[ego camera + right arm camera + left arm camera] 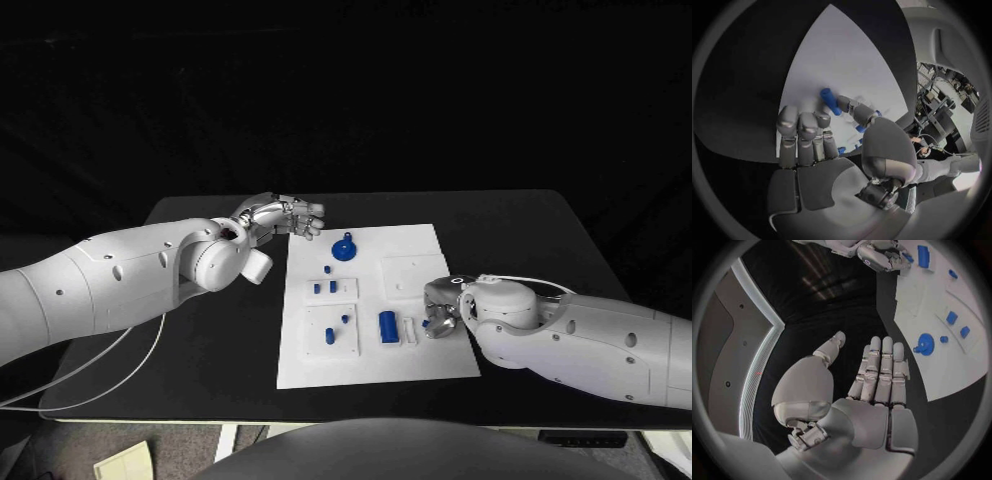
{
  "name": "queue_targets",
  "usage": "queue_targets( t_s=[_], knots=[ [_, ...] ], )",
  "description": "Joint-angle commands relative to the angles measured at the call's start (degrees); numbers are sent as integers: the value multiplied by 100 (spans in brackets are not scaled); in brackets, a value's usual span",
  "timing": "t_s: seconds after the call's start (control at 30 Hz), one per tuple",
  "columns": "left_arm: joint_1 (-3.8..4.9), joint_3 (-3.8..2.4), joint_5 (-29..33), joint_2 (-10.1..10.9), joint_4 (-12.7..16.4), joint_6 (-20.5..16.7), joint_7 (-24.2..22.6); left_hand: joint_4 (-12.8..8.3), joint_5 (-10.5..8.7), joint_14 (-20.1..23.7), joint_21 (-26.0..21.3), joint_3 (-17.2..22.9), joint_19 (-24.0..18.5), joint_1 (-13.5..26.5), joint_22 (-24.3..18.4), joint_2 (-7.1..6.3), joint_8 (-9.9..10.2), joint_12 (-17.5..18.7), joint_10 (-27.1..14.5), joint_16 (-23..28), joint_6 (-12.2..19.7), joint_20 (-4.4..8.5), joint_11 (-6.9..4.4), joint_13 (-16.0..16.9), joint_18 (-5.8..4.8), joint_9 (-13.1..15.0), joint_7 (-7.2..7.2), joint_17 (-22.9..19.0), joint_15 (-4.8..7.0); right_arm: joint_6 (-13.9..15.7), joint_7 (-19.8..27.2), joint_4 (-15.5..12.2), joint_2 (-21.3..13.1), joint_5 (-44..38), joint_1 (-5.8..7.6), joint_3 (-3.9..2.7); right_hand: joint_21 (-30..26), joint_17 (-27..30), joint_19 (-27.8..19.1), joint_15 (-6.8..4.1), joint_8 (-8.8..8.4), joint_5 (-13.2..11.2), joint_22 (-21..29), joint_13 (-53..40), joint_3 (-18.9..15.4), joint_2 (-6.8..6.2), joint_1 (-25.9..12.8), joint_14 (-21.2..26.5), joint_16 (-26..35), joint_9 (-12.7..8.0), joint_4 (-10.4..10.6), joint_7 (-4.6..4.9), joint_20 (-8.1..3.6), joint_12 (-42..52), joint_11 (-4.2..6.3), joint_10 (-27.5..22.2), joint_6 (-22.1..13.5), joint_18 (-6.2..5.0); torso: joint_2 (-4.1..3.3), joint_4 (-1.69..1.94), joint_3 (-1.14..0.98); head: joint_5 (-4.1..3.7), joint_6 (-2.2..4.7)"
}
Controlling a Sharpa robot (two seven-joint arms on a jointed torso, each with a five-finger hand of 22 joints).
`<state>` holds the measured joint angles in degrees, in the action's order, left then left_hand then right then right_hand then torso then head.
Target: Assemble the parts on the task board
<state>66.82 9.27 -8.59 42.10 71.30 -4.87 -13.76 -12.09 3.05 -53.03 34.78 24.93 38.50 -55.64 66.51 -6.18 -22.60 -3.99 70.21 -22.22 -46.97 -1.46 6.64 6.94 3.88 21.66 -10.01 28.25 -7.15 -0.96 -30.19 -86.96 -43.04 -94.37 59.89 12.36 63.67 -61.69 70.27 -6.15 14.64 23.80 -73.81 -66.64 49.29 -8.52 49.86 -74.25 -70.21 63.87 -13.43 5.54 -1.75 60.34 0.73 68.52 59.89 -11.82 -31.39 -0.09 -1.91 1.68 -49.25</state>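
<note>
The white task board (pixel 421 240) lies mid-table. A round blue part with a knob (pixel 343 247) stands near its far edge, two small blue blocks (pixel 326 287) sit mid-left, and a blue cylinder (pixel 387 327) lies toward the near side. My left hand (pixel 281 215) hovers at the board's far left corner, palm flat and fingers straight (pixel 879 375), holding nothing. My right hand (pixel 444 310) hovers at the board's right side beside the cylinder. Its fingers (pixel 804 135) are stretched out, and its thumb tip pinches a small blue part (pixel 828 97) against them.
Two tiny blue pieces (pixel 336 330) sit on the board's near left. A slim white piece (pixel 410 331) lies right of the cylinder. Black table (pixel 519 230) surrounds the board on all sides.
</note>
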Motion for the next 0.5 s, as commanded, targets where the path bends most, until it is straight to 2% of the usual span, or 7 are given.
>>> queue_targets(
  t_s=[0.03, 0.3, 0.5],
  knots=[
    [6, -5, 19, -3, 14, 71, -33, -24, -7, -29, -34, -21, -2, 0, 10, 43, -9, -18, -26, 26, 37, -24, -4, -10, 95, -9, 8, 8, -30, 277, -46, 22, -156, 689, -114, 93, 29, 7, 64, -21, 48, 122, 14, 11, 132, 219, 174, -50, -9, -3322, -135, -13, -17, 32, 18, 56, 53, -318, 1, -1, 2, -3, 1],
    [6, -5, 17, 1, 13, 71, -35, -25, -7, -30, -35, -21, -2, -2, 11, 44, -10, -19, -26, 28, 36, -24, -4, -10, 95, -10, 8, 10, -30, 1004, 118, -137, -295, 2010, 25, 43, 25, 20, 128, -56, 84, 335, 44, 31, 98, 196, 142, -96, 3, -3337, -174, -42, -53, 34, 48, 109, 114, -318, 2, 4, 7, -12, 7],
    [6, -5, 14, 1, 13, 73, -36, -25, -7, -30, -36, -21, -2, -3, 13, 44, -10, -19, -25, 29, 36, -24, -4, -11, 95, -10, 8, 11, -30, 1170, 149, -227, -331, 2789, 94, 26, 17, 21, 153, -78, 99, 512, 63, 38, 34, 224, 105, -108, 9, -3349, -204, -55, -77, 31, 62, 124, 134, -318, 2, 2, 10, -18, 6]
  ],
)
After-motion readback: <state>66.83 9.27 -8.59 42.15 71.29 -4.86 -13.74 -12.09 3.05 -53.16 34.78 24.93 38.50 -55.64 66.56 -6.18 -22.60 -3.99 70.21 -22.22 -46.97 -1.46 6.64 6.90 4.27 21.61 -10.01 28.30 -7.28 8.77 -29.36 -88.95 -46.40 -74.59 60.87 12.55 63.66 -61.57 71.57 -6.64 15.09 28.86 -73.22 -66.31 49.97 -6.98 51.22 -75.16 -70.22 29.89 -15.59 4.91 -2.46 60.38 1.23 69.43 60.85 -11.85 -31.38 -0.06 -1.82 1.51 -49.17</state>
